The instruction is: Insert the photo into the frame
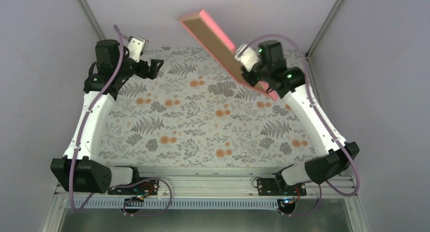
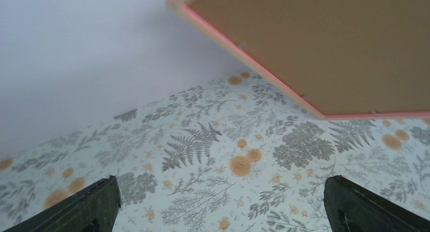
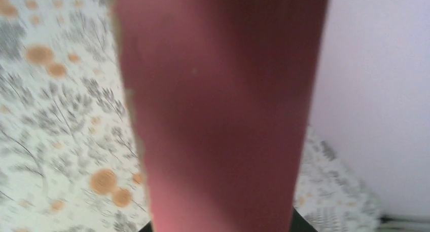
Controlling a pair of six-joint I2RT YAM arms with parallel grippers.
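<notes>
Frame lifted: the right end effector (image 1: 252,77) is clamped on the pink frame (image 1: 215,39); the left end effector (image 1: 154,66) has its fingers wide apart and holds nothing.

The frame is gripped at its lower, near end. Its long axis runs up and away from the right end effector, slanting to the far left, above the floral surface (image 1: 192,125). The brown backing board (image 2: 329,49) inside the pink rim faces the left end effector, which is well apart from it, on the left side. The right arm is the nearer one. The photo is not visible in any view, so I cannot tell if it sits behind the board. I judge the coming move is to lay the frame flat.
</notes>
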